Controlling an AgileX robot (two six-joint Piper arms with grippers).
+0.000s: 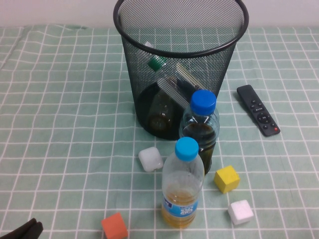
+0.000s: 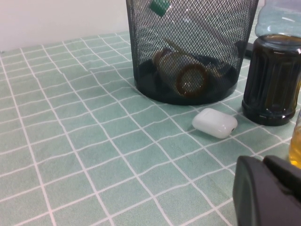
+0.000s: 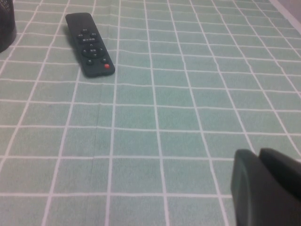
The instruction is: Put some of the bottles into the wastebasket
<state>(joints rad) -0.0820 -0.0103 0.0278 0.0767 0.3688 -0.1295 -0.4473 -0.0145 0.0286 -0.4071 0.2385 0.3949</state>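
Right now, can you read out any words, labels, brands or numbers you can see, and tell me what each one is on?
None can be read.
Front blue-capped bottle: blue label, white print blurred.
Remote control: button markings too small.
Bottles in the wastebasket: no legible label.
Left end effector, near left corner; right end effector, right of the remote: no markings.

bottles (image 1: 164, 102) inside wastebasket (image 1: 180, 30), remote (image 1: 257, 109) to its right, two standing bottles (image 1: 199, 130) in front

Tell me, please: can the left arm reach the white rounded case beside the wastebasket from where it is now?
Probably yes. The left gripper is raised over the table's near-left, and only bare cloth lies between it and the white case; the dark bottle stands off to the side.
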